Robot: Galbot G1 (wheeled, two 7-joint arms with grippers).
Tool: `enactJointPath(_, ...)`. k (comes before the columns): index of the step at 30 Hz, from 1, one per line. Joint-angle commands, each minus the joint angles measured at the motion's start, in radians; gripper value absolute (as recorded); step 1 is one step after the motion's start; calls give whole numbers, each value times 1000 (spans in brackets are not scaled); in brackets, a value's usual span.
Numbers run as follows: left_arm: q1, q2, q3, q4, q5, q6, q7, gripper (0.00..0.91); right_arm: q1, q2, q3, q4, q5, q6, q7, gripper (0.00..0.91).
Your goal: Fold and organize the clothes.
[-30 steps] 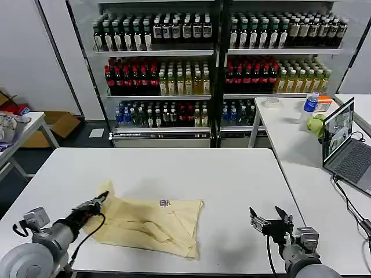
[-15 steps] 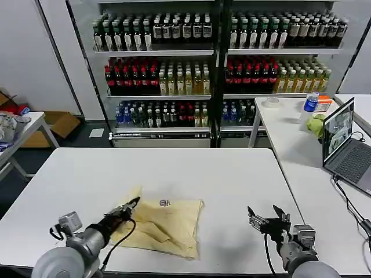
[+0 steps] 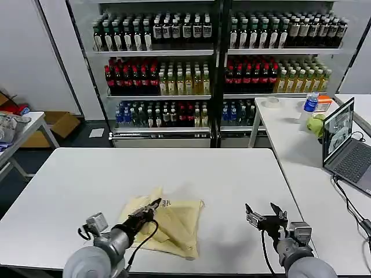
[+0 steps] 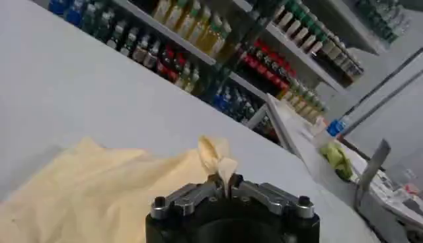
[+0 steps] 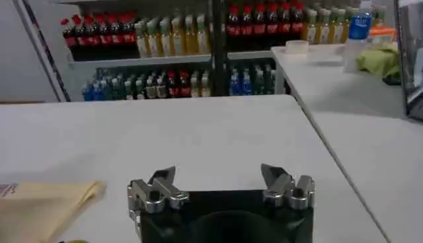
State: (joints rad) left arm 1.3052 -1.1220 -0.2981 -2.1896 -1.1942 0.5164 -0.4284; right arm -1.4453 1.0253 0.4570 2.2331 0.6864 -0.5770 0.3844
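Note:
The pale cream-yellow T-shirt (image 3: pixel 177 226) lies partly folded on the white table (image 3: pixel 174 174), its neck label facing up near the middle. My left gripper (image 3: pixel 155 204) is shut on a fold of the shirt's left edge and holds it lifted over the shirt's middle. In the left wrist view a pinch of the T-shirt (image 4: pixel 86 185) sticks up between the closed jaws of the left gripper (image 4: pixel 225 179). My right gripper (image 3: pixel 262 215) stands open above bare table to the right of the shirt. The right wrist view shows the right gripper (image 5: pixel 219 179) with its fingers wide apart and the shirt's corner (image 5: pixel 46 201) off to one side.
A second white table (image 3: pixel 301 139) at the right carries an open laptop (image 3: pixel 345 147), a blue bottle and a green object. Shelves of drink bottles (image 3: pixel 214 63) fill the back wall. A cardboard box (image 3: pixel 55 124) sits on the floor at the left.
My left gripper has carried the shirt's left edge to the right, from the far left to over the shirt's middle, folding the fabric over. The right gripper has barely moved.

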Motion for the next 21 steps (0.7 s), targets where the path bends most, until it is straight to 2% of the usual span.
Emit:
enactJointPath(1,-49,-51,142,62,26,-4,-1,272,22,3,-5,-12,1,0,1,907)
enactJointPath(2,-55,-53,148,69,27,-2,0,272,26,2,-6,-13,1,0,1,907)
enactJointPath(3,-57,-54,151,72,31,-2,9,907,29,0,-6,-14,3,-1,0,907)
enactJointPath(13,-51,-57,125,54,33,-14,104,907,38,-13,-4,-26,7,-1,-1,907)
enactJointPath(17,-32,-71,63,60,-8,-17,96,907,54,3,-19,-46,4,-1,-2,907)
enactJointPath(21,24,-38,-26,43,-5,-17,96,907,69,16,-53,-62,-4,0,-2,907)
